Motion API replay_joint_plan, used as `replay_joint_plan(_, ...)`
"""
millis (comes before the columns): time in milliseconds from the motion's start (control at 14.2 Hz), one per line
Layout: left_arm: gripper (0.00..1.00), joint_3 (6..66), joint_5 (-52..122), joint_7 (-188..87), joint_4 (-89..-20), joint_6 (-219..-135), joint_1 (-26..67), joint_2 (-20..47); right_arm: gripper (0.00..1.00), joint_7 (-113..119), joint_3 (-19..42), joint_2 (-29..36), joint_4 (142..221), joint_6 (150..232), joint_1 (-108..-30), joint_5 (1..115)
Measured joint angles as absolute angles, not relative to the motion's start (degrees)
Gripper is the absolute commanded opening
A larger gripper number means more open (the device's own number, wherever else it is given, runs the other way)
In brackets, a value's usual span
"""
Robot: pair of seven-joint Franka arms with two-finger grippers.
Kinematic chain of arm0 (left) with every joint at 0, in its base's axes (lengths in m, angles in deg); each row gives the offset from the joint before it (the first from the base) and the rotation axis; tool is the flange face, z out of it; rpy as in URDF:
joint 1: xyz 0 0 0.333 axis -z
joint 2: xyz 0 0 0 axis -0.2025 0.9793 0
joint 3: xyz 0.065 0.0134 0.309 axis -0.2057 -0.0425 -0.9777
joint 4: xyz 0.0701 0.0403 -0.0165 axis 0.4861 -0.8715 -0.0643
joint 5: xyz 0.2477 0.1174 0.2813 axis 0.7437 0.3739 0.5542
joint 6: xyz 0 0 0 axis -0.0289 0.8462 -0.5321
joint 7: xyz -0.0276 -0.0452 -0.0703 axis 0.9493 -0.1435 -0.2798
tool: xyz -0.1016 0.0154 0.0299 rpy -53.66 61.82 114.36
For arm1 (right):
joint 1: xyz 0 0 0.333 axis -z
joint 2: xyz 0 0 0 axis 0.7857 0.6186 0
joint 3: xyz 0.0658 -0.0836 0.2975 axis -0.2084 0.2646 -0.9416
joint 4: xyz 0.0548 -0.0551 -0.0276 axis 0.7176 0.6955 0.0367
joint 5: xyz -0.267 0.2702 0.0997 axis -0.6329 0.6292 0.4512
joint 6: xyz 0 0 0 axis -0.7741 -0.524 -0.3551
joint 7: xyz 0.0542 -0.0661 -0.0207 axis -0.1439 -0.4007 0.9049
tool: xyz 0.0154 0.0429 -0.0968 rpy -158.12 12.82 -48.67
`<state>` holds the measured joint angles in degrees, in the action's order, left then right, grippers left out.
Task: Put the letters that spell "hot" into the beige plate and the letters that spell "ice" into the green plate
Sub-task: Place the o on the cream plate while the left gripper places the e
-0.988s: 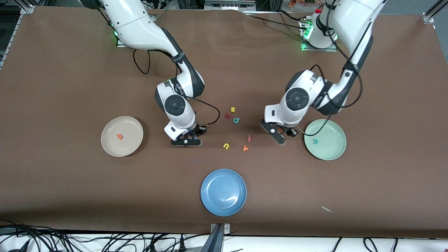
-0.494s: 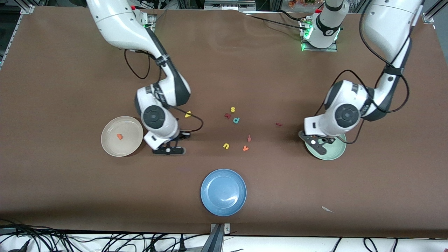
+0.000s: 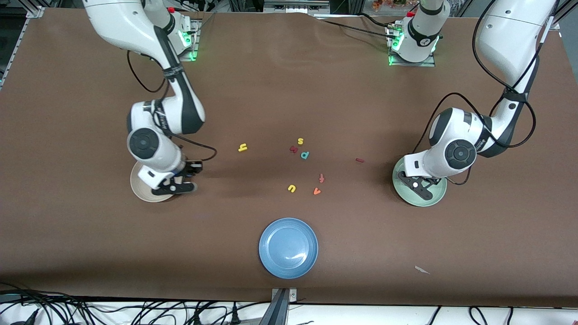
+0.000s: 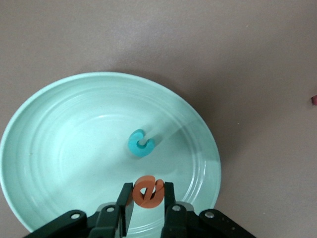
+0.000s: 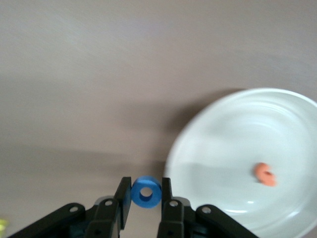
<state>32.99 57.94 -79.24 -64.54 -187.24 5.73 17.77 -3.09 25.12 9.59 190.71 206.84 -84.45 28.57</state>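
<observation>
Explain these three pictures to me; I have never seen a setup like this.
Two white robot arms stand at a brown table. The wide picture looks down from across the table; the other two come from cameras on each arm's wrist.

The left hand holds an orange e above the green plate, where a teal c already lies. The right hand holds a blue o beside the rim of the beige plate, which holds an orange letter.

On the table lie a blue plate, a yellow h, a dark red i and other loose letters.
</observation>
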Motion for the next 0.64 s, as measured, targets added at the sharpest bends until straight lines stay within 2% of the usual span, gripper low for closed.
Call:
replay_joint_plan(141, 0.08, 33.0, 57.9, -79.2, -64.6, -187.3, 5.2, 17.8, 0.22, 2.0, 27.7, 8.4, 195.2, 210.4, -84.4, 28.6)
replay_joint_plan(212, 0.08, 33.0, 57.9, -79.2, -64.6, -187.4, 5.1, 17.9, 0.26, 3.7, 28.4, 8.2, 196.7, 212.1, -84.3, 28.6)
replay_joint_plan(282, 0.08, 33.0, 57.9, -79.2, -64.6, -187.4, 5.1, 17.9, 0.51, 4.7, 28.8, 8.2, 198.0, 213.8, -84.1, 28.6)
replay_joint_plan(353, 0.08, 33.0, 57.9, -79.2, -64.6, -187.5, 5.1, 18.0, 0.99, 5.1, 28.9, 8.2, 198.9, 215.0, -84.0, 28.6)
replay_joint_plan(635, 0.08, 33.0, 59.8, -79.2, -64.6, -188.7, 4.7, 18.9, 1.00, 2.4, 28.6, 8.2, 199.2, 215.4, -84.2, 35.9)
